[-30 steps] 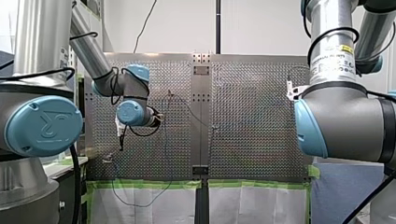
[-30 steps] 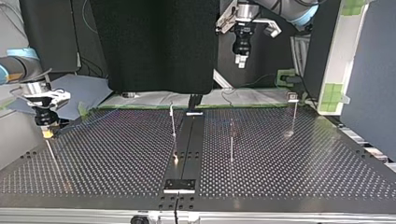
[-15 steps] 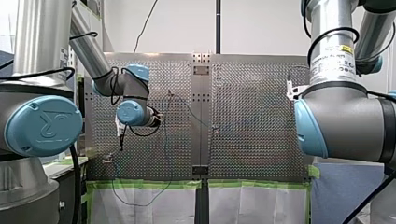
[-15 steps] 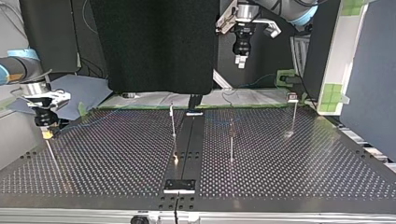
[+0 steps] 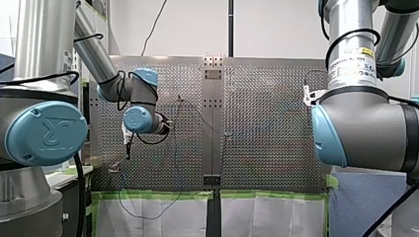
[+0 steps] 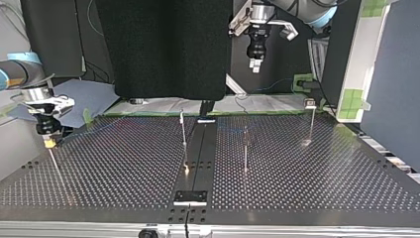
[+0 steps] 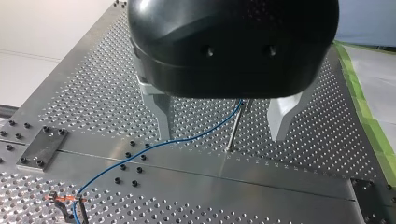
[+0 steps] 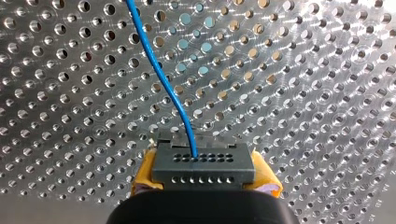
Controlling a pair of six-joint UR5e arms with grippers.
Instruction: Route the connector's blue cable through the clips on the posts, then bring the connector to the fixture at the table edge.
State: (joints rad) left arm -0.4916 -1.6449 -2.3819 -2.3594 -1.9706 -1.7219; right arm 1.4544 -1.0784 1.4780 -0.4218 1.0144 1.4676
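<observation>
Left wrist view: post (image 7: 235,130) below hand (image 7: 222,135)

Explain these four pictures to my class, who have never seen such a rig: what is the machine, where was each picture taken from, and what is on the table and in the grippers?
These are two robot arms at a perforated metal table. The front view looks out from behind the arms. The top view faces them from across the table. Each wrist view looks along one arm's gripper. Thin posts stand on the table, and a blue cable lies across it. My right gripper, with yellow pads, is shut on a dark connector, and the cable runs out of that connector. My left gripper hangs open above the table and holds nothing.
</observation>
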